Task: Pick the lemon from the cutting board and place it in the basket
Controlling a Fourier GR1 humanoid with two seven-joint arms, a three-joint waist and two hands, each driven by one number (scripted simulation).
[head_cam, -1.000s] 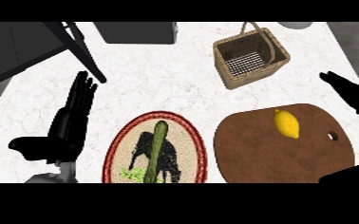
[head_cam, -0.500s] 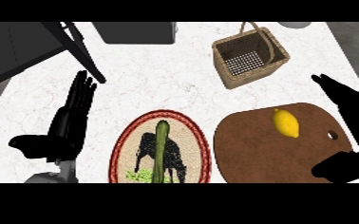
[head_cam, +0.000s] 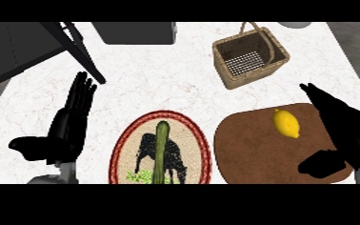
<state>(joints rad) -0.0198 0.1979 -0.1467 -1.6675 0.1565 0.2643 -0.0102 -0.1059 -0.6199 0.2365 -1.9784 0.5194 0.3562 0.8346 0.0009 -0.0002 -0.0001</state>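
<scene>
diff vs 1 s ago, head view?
The black right hand moved in from the right edge toward the yellow lemon, fingers open and now over the brown cutting board's right side; nothing grasped. Lemon, woven basket and the resting left hand stayed put; the patterned plate shifted slightly right.

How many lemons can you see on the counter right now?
1. The lemon lies on the brown cutting board, toward its upper right, just left of the right hand. The hand covers the board's right edge, so anything beneath it is hidden.
</scene>
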